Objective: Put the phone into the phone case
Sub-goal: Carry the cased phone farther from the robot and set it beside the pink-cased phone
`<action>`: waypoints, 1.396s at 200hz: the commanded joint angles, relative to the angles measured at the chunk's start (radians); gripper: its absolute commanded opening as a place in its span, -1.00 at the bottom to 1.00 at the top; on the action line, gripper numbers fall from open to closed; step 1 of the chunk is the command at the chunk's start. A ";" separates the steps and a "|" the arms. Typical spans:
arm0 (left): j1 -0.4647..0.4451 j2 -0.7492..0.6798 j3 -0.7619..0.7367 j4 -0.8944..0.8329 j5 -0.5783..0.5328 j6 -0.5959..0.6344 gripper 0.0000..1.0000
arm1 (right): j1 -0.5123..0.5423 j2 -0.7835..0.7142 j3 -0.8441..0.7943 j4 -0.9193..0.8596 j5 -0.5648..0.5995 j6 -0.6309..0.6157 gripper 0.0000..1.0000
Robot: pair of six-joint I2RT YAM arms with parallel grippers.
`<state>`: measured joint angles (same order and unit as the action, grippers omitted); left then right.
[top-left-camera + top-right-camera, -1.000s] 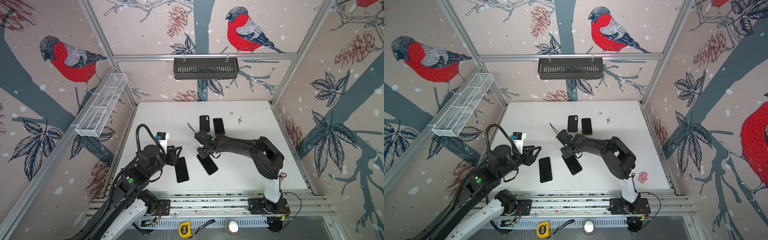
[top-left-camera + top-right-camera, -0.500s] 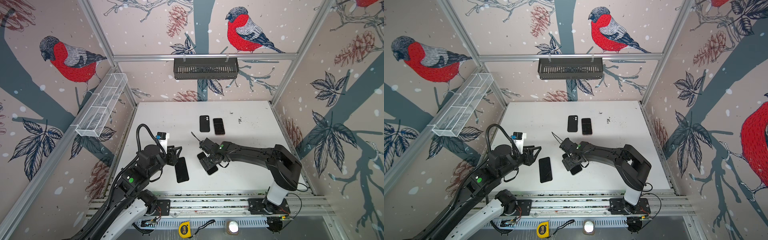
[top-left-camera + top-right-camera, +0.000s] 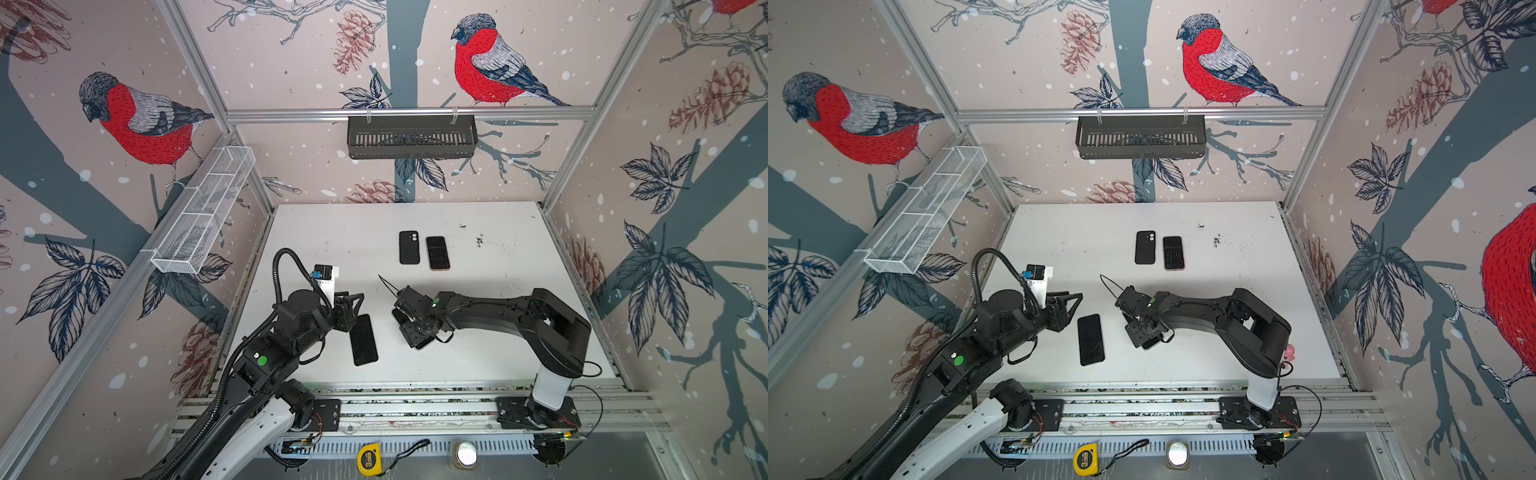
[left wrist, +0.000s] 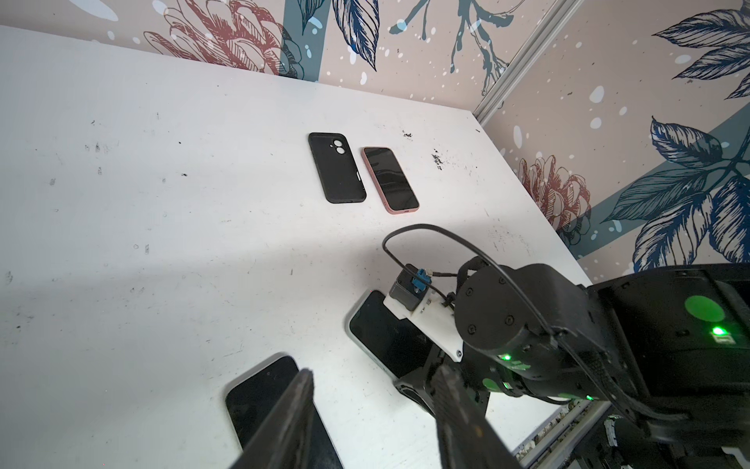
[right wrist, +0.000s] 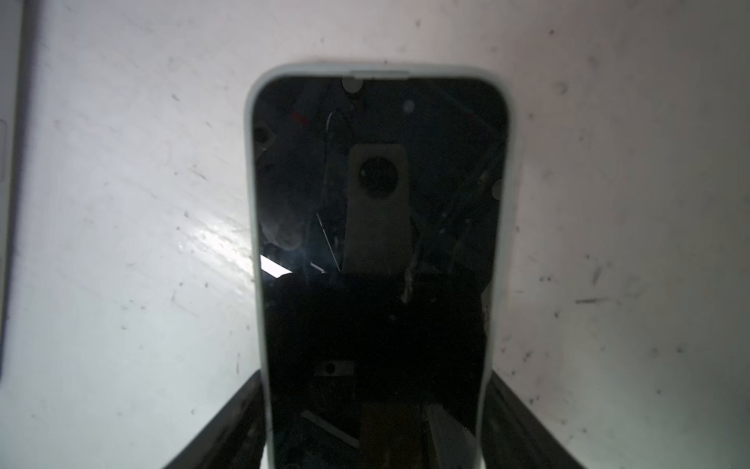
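Note:
An empty black phone case (image 3: 409, 247) (image 4: 336, 167) lies at the back of the white table (image 3: 519, 257), camera holes up. A phone with a pale rim (image 5: 375, 211) (image 4: 381, 333) lies screen up at mid-table. My right gripper (image 5: 375, 377) (image 3: 415, 334) (image 3: 1144, 336) is down over it, its two fingers (image 5: 243, 410) pressed against the phone's long sides. A second, black phone (image 3: 363, 339) (image 3: 1091, 339) (image 4: 259, 394) lies flat to the left. My left gripper (image 4: 374, 370) (image 3: 360, 297) hovers open above that phone's far end, nothing between its fingers.
A phone in a pink case (image 3: 437, 252) (image 4: 390, 180) lies beside the black case. A black basket (image 3: 411, 136) hangs on the back wall and a white wire shelf (image 3: 205, 212) on the left wall. A tape measure (image 3: 367, 459) lies on the front rail.
My right arm swung down and toward the front, bringing its gripper from the pale-rimmed phone's far end to over its body, jaws now astride its sides. The left arm has not moved.

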<state>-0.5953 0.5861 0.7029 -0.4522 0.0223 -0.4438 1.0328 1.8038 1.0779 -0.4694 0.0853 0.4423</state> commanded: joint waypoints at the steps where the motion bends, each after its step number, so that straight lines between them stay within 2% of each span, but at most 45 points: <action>1: 0.002 -0.002 0.000 0.025 -0.003 0.006 -0.02 | 0.006 -0.046 -0.015 -0.006 0.070 0.000 0.33; 48: 0.002 -0.005 -0.003 0.027 -0.002 0.005 -0.02 | -0.048 -0.152 -0.036 0.003 0.140 -0.036 0.26; 80: 0.002 -0.008 -0.004 0.032 0.000 0.005 -0.02 | -0.221 -0.147 -0.022 0.015 0.085 -0.062 0.27; 126: 0.002 -0.002 -0.005 0.034 0.011 0.006 -0.02 | -0.509 0.020 0.140 0.037 0.109 -0.073 0.29; 159: 0.001 -0.002 -0.008 0.037 0.021 0.006 -0.02 | -0.640 0.169 0.278 0.030 0.121 -0.101 0.29; 202: 0.002 0.015 -0.006 0.040 0.025 0.011 -0.02 | -0.698 0.289 0.411 -0.008 0.097 -0.153 0.32; 221: 0.002 0.021 -0.006 0.043 0.026 0.011 -0.02 | -0.707 0.314 0.446 -0.027 0.100 -0.166 0.42; 244: 0.003 0.025 -0.006 0.042 0.025 0.012 -0.02 | -0.717 0.297 0.456 -0.042 0.092 -0.177 0.73; 279: 0.005 0.033 -0.005 0.044 0.028 0.013 -0.02 | -0.706 0.225 0.455 -0.051 0.084 -0.175 0.76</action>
<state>-0.5934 0.6128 0.6945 -0.4438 0.0486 -0.4370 0.3164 2.0769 1.5257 -0.5037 0.1719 0.2806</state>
